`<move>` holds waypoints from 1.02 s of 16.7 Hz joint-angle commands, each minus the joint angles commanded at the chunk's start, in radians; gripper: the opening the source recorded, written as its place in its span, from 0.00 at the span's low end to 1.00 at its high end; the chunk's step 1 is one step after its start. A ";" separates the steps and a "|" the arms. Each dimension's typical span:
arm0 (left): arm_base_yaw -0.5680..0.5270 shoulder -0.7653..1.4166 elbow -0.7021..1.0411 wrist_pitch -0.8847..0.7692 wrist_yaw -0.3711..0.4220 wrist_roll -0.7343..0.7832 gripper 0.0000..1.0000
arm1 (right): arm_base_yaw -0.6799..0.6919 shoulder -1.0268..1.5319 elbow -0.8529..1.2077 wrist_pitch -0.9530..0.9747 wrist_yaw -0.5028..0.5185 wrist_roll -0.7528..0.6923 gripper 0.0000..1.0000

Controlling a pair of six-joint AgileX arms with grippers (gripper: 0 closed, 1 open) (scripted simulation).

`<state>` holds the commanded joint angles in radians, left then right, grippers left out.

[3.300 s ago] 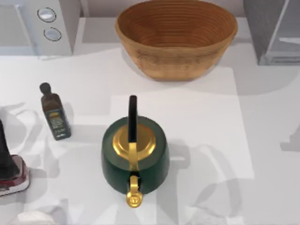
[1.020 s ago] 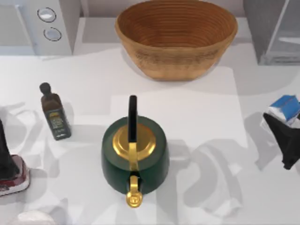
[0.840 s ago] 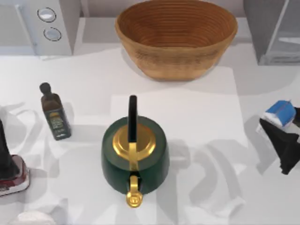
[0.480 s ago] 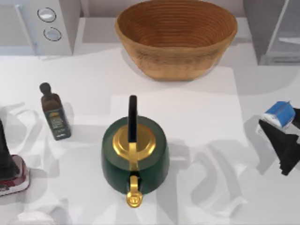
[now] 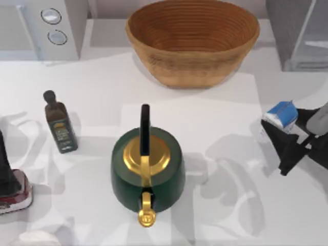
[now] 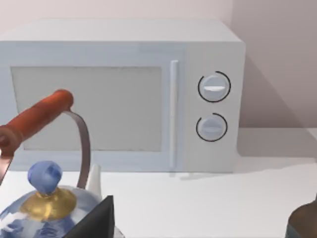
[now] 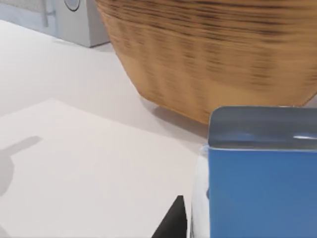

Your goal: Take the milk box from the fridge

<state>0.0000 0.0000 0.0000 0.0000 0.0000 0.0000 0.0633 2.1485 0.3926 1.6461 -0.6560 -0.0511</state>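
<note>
Top view has the right gripper [image 5: 279,134] clamped on the milk box [image 5: 281,115] above the white table [image 5: 215,128], right of the green kettle [image 5: 147,169], near the fridge [image 5: 297,31].

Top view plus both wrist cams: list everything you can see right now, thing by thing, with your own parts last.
milk box: one, white with a blue top, right side of the table, held in the right gripper.
fridge: one, dark grey with a pale door panel, far right corner.
basket: one, woven brown, far middle.
green kettle: one, gold lid, black handle, table centre.
olive-oil bottle: one, dark, left of the green kettle.
microwave: one, white, two round knobs, far left corner.
blue-and-white kettle: one, red-brown handle, near the left gripper.
table: one, white.
left gripper: at the left edge, idle.
right gripper: black, right edge, closed on the milk box.
</note>
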 joint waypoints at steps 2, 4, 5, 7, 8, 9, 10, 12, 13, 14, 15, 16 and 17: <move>0.000 0.000 0.000 0.000 0.000 0.000 1.00 | 0.037 0.029 0.033 0.004 0.021 0.001 0.00; 0.000 0.000 0.000 0.000 0.000 0.000 1.00 | 0.041 0.032 0.037 0.006 0.023 0.001 0.00; 0.000 0.000 0.000 0.000 0.000 0.000 1.00 | 0.041 0.032 0.037 0.006 0.023 0.001 0.00; 0.000 0.000 0.000 0.000 0.000 0.000 1.00 | 0.041 0.032 0.037 0.006 0.023 0.001 0.08; 0.000 0.000 0.000 0.000 0.000 0.000 1.00 | 0.041 0.032 0.037 0.006 0.023 0.001 0.15; 0.000 0.000 0.000 0.000 0.000 0.000 1.00 | 0.041 0.032 0.037 0.006 0.023 0.001 0.23; 0.000 0.000 0.000 0.000 0.000 0.000 1.00 | 0.041 0.032 0.037 0.006 0.023 0.001 0.30; 0.000 0.000 0.000 0.000 0.000 0.000 1.00 | 0.041 0.032 0.037 0.006 0.023 0.001 0.45; 0.000 0.000 0.000 0.000 0.000 0.000 1.00 | 0.041 0.032 0.037 0.006 0.023 0.001 0.53; 0.000 0.000 0.000 0.000 0.000 0.000 1.00 | 0.041 0.032 0.037 0.006 0.023 0.001 0.60; 0.000 0.000 0.000 0.000 0.000 0.000 1.00 | 0.041 0.032 0.037 0.006 0.023 0.001 0.68; 0.000 0.000 0.000 0.000 0.000 0.000 1.00 | 0.041 0.032 0.037 0.006 0.023 0.001 0.75; 0.000 0.000 0.000 0.000 0.000 0.000 1.00 | 0.041 0.032 0.037 0.006 0.023 0.001 0.83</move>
<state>0.0000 0.0000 0.0000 0.0000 0.0000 0.0000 0.1045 2.1800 0.4296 1.6519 -0.6328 -0.0501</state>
